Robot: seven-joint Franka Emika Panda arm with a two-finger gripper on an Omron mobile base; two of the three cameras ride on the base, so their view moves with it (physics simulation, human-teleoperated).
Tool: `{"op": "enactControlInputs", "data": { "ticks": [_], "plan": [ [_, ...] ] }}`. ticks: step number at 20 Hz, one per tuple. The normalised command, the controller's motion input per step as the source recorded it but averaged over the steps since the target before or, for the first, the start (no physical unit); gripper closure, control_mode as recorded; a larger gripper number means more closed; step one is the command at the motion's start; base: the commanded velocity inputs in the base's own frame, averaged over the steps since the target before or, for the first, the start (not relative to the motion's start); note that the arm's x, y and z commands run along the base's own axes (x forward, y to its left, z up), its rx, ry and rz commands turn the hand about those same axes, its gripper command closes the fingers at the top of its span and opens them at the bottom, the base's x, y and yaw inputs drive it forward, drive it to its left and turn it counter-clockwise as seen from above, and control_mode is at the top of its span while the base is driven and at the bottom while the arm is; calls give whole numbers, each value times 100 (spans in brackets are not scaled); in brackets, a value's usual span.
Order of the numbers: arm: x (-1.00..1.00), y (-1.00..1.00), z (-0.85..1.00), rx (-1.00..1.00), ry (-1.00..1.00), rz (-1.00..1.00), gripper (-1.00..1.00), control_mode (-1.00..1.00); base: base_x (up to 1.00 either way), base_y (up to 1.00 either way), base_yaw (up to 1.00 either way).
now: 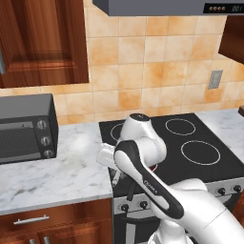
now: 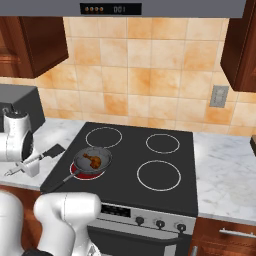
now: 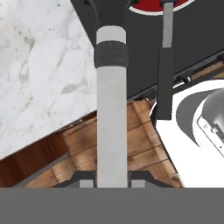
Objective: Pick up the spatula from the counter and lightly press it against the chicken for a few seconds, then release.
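- The pincer (image 3: 112, 178) is clamped on the spatula (image 3: 112, 109) handle, which it holds over the table's (image 1: 62, 171) near edge, left of the pan (image 2: 104, 161).
- The pick-up looks done, and pressing comes next.
- The blade must swing right and settle gently on the chicken (image 2: 91, 160).

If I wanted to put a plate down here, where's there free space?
Bare: the left counter between toaster oven and stove, the right counter beyond the stove, and three burners. Crowded: the front-left burner, with the pan of chicken and the spatula the gripper holds beside it.
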Motion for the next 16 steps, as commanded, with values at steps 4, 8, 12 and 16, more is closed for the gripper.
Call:
{"op": "enactControlInputs", "data": {
  "ticks": [4, 8, 12, 16],
  "plan": [
    [-6, -5, 28, 0, 0, -9, 100, -100, 0, 0, 0],
    [0, -5, 15, 0, 1, -3, 100, -100, 0, 0, 0],
    [0, -16, 1, -2, 0, 0, 100, -100, 0, 0, 0],
    [-1, -16, 0, -5, 0, 0, 100, -100, 0, 0, 0]
  ]
}}
